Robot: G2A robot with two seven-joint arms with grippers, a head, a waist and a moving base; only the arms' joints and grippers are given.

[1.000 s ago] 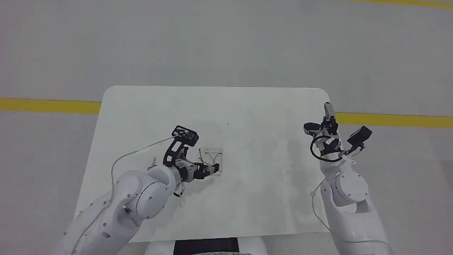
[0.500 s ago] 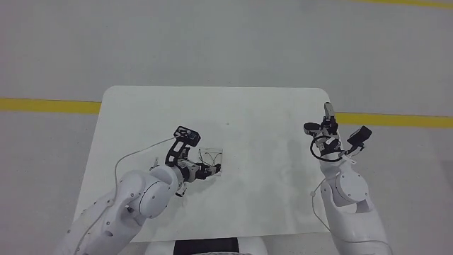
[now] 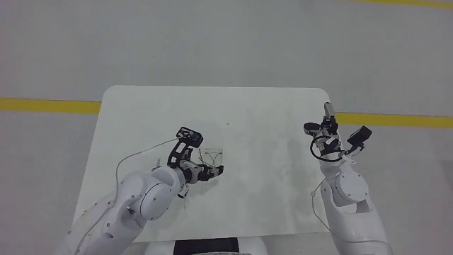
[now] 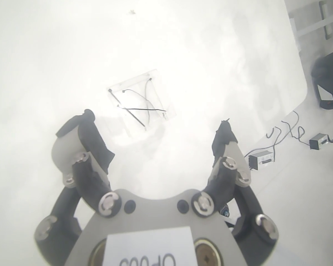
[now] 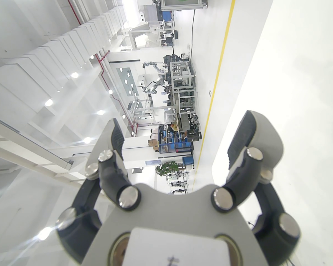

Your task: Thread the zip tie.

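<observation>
Clear plastic plate (image 4: 136,84) carrying the black zip tie (image 4: 144,109) lies on the tabletop (image 3: 269,113) just ahead of the left tool (image 4: 155,123), which has crept forward, jaws wide and empty. The right tool (image 5: 181,121), equally spread and empty, has stayed well apart, so a pick-up looks next.

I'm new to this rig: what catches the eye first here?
A clear tray holding a few black zip ties lies near the middle of the table, with the open left gripper close to it. The right gripper, also open, is by the table's right edge, away from the tray.
</observation>
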